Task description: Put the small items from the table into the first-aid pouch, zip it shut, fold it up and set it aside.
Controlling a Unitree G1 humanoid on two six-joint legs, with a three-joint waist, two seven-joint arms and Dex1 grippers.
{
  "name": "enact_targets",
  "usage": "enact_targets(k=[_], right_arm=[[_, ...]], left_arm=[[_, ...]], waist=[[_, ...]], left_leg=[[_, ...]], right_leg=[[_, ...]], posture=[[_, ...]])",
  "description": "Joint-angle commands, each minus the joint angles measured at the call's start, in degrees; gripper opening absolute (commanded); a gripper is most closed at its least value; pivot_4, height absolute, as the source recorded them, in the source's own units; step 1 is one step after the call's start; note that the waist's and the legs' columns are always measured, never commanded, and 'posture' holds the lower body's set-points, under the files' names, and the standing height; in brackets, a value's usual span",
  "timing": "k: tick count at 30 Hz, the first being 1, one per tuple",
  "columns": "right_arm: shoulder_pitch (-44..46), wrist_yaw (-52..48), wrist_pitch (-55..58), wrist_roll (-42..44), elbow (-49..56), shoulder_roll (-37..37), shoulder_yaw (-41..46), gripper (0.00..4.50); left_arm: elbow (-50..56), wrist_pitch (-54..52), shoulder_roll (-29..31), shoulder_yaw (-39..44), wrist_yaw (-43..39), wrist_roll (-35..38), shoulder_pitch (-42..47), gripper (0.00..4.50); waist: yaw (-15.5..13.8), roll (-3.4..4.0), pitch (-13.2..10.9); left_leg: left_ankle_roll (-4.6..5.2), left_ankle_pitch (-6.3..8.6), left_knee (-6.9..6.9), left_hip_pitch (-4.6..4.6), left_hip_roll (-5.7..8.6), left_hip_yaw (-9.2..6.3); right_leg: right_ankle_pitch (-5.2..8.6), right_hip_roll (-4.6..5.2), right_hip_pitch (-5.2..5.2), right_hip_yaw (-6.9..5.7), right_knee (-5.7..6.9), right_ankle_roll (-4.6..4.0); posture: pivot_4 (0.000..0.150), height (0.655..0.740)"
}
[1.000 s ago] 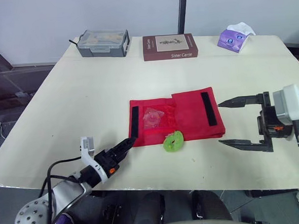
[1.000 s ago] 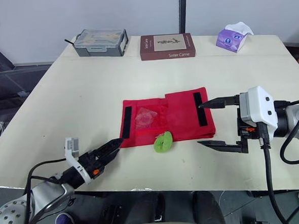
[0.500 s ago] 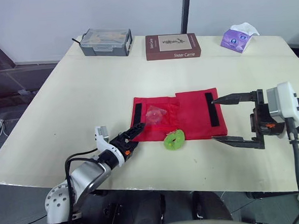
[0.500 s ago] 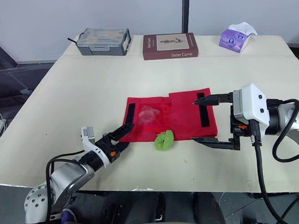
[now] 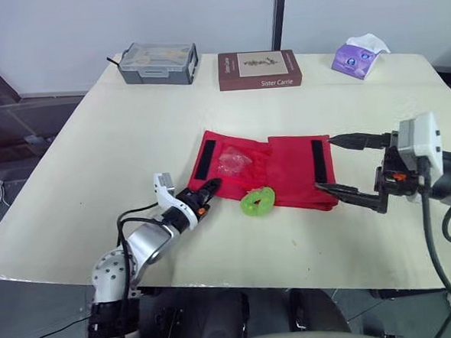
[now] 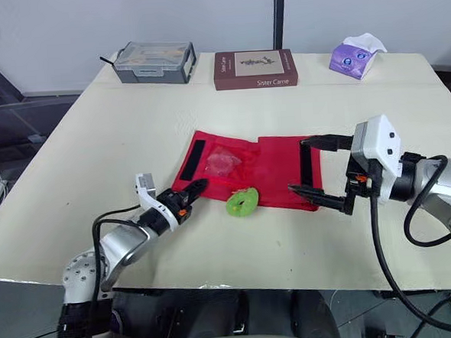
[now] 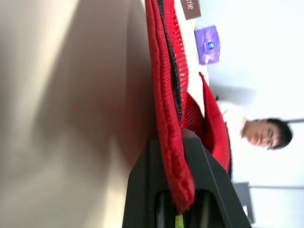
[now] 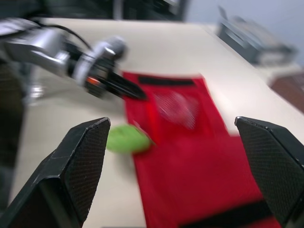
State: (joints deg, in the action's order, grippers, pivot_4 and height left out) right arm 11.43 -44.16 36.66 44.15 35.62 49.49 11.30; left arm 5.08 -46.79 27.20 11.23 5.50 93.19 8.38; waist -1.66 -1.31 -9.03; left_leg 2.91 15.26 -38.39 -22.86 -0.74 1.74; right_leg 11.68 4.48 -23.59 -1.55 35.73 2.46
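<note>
Table [image 5: 117,152] holds toolbox [image 5: 158,63], book [image 5: 259,69], tissues [image 5: 359,56]; left fingers [image 5: 205,190] pinch pouch [image 5: 287,173], right fingers [image 5: 358,140] spread.

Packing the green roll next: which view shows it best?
Left eye view: the green roll lies whole at the pouch's front edge. Right eye matches; right wrist sees it from the side; left wrist, a sliver.

Pouch [image 5: 287,173]: red woven cloth, matt. Mesh pocket [image 5: 233,162] at its 9 o'clock side: open net weave. Table [image 5: 117,145]: smooth, matt cream top. Green ring [image 5: 257,201]: plastic-looking, slight sheen. At table's 12 o'clock: case [image 5: 158,63], grey hard plastic; book [image 5: 259,69], matt paper cover.
</note>
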Motion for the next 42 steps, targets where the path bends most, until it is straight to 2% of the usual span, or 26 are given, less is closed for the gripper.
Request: enact_targets(k=[1,3,5,9,14,18,23,28,35,38,42], right_arm=[[0.8,3.3,0.9,-2.5,-2.9,-2.4,-2.4,3.97],[1.5,2.1,-0.7,-5.7,-5.3,-2.7,-5.3,3.26],[2.9,0.3,-3.3,-10.7,-8.7,-2.7,-9.9,2.14],[8.1,-0.7,-6.7,-15.6,-15.6,-8.4,-16.5,0.08],[13.1,-1.7,-10.4,-21.8,-24.0,-14.9,-22.4,0.03],[14.2,-3.2,-10.8,-25.7,-27.5,-15.7,-25.3,0.03],[13.7,-3.2,-9.9,-28.2,-28.8,-17.3,-26.7,0.03],[13.4,-2.5,-9.6,-29.9,-29.5,-19.6,-27.4,0.03],[13.9,-1.5,-9.5,-31.6,-29.5,-21.8,-26.8,0.03],[13.8,-0.9,-9.3,-31.7,-29.5,-22.7,-26.1,0.03],[13.7,-0.3,-9.1,-32.0,-29.1,-23.7,-25.4,0.03]], left_arm=[[-3.8,-3.1,5.3,3.8,-8.7,-2.7,3.9,0.00],[-7.7,-5.2,8.0,4.6,-13.1,-4.6,5.8,0.00],[-11.5,-7.4,11.4,4.6,-19.0,-7.8,7.8,0.00],[-17.9,-12.5,17.0,2.5,-31.2,-14.4,12.3,0.00],[-23.5,-13.8,20.8,-2.1,-45.8,-25.2,17.5,0.00],[-26.2,-13.1,21.3,-3.6,-52.6,-32.0,22.0,0.00],[-24.4,-14.4,19.7,-3.5,-55.1,-35.4,25.7,0.00],[-17.4,-17.3,17.1,-2.7,-55.6,-34.2,28.1,0.00],[-4.4,-19.5,13.7,-8.8,-57.8,-36.0,31.6,0.00],[0.1,-16.3,14.1,-16.3,-61.2,-41.7,32.2,0.00],[0.0,-11.3,14.5,-24.3,-62.9,-50.9,32.9,0.00]], waist=[[0.4,0.01,0.0],[0.8,0.05,0.0],[1.0,0.04,0.0],[1.4,-0.06,-0.1],[1.7,-0.05,-0.2],[1.8,-0.05,-0.2],[1.9,-0.10,-0.2],[2.2,-0.11,-0.2],[2.4,-0.11,-0.2],[2.5,-0.10,-0.2],[2.5,-0.09,-0.2]], left_leg=[[-0.02,-0.01,0.01,0.01,0.00,0.00],[-0.02,-0.01,0.01,-0.01,0.00,-0.01],[-0.02,-0.01,0.03,-0.03,0.06,0.00],[-0.02,-0.01,0.06,-0.04,0.13,0.03],[-0.07,-0.04,0.10,-0.04,0.10,-0.08],[-0.13,-0.07,0.10,-0.12,0.07,-0.18],[-0.15,-0.08,0.10,-0.11,0.02,-0.25],[-0.21,-0.12,0.08,-0.09,-0.04,-0.29],[-0.28,-0.16,0.07,-0.06,-0.08,-0.29],[-0.30,-0.18,0.08,-0.04,-0.12,-0.28],[-0.31,-0.18,0.09,-0.02,-0.18,-0.28]], right_leg=[[0.00,0.01,0.00,0.00,0.00,0.00],[0.00,0.00,-0.01,-0.02,0.00,0.01],[0.01,0.02,-0.01,-0.01,-0.03,0.02],[0.02,-0.11,-0.06,0.00,-0.04,0.05],[0.03,-0.24,-0.05,-0.01,-0.03,0.04],[0.02,-0.21,-0.06,-0.01,-0.06,0.02],[0.02,-0.20,-0.04,-0.03,-0.06,0.03],[0.01,-0.21,-0.04,-0.04,0.01,0.04],[0.00,-0.25,-0.04,-0.02,0.07,0.05],[0.00,-0.35,-0.04,0.02,0.09,0.05],[0.01,-0.44,-0.04,0.02,0.10,0.03]], posture=[[0.150,0.7400],[0.150,0.7400],[0.150,0.7400],[0.150,0.7400],[0.150,0.7400],[0.150,0.7400],[0.150,0.7400],[0.150,0.7400],[0.150,0.7400],[0.150,0.7400],[0.150,0.7400]])
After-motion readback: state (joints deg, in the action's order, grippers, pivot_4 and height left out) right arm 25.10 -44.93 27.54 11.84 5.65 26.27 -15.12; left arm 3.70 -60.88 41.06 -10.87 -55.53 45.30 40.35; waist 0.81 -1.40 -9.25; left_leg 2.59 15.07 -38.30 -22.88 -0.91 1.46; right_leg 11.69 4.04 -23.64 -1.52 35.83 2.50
